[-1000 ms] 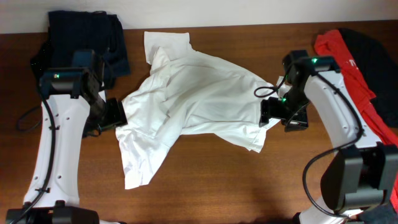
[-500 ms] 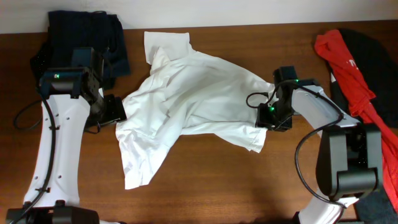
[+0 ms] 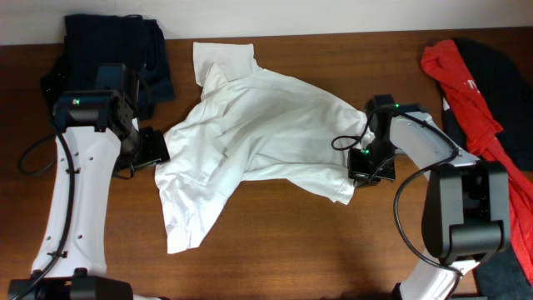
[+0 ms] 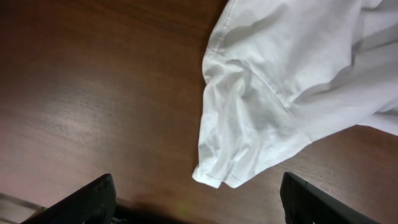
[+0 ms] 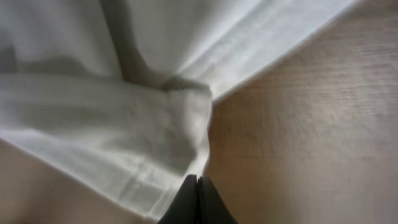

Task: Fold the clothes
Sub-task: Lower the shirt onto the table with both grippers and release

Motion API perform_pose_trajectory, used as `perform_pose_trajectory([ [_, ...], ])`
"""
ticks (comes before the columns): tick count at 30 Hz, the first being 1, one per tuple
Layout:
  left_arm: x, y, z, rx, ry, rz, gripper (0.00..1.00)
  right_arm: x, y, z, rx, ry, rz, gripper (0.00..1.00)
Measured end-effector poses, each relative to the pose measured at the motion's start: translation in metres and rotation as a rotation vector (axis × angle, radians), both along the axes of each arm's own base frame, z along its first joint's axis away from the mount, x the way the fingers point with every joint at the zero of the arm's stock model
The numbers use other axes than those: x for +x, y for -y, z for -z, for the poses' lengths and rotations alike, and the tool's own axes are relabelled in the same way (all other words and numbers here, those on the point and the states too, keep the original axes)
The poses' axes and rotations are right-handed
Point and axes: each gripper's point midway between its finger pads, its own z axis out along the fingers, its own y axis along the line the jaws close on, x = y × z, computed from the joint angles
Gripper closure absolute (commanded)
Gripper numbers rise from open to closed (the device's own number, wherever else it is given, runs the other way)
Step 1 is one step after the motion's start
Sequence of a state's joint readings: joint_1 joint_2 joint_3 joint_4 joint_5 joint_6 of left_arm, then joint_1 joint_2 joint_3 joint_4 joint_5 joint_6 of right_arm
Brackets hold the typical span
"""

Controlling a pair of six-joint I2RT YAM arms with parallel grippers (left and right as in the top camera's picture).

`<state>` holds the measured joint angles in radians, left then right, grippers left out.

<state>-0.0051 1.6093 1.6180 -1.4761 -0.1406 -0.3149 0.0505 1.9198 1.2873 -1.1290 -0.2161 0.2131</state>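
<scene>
So, the white T-shirt (image 3: 258, 125) lies crumpled mid-tabletop (image 3: 291, 242), stretched roughly side to side between the two arms. Right end effector (image 3: 364, 167) is clamped shut right at the shirt's hem corner on its own side, though whether cloth is actually caught between the tips can't be told. Left end effector (image 3: 154, 148) is wide open and holding nothing. The left sleeve (image 4: 242, 130) sits just inboard of it, so that arm probably grabs later.

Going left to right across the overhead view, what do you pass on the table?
navy garment → white T-shirt → right gripper → red garment
</scene>
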Motion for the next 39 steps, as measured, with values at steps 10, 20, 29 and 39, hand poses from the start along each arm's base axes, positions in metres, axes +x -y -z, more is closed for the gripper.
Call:
perform_pose_trajectory([
  [10,0.005,-0.001,-0.001,0.007,0.02,-0.001,0.16,0.041,0.007,-0.019,0.011,0.142,-0.033,0.38],
  [20,0.005,-0.001,-0.001,0.007,0.019,-0.001,0.16,0.027,-0.005,0.023,0.091,0.172,-0.064,0.7],
  [29,0.003,-0.001,-0.001,0.007,0.013,-0.001,0.16,0.011,-0.006,0.02,0.106,0.102,-0.057,0.96],
  [39,0.002,-0.001,0.0,0.007,0.009,-0.001,0.16,-0.017,0.018,-0.087,0.039,-0.139,-0.025,0.96],
])
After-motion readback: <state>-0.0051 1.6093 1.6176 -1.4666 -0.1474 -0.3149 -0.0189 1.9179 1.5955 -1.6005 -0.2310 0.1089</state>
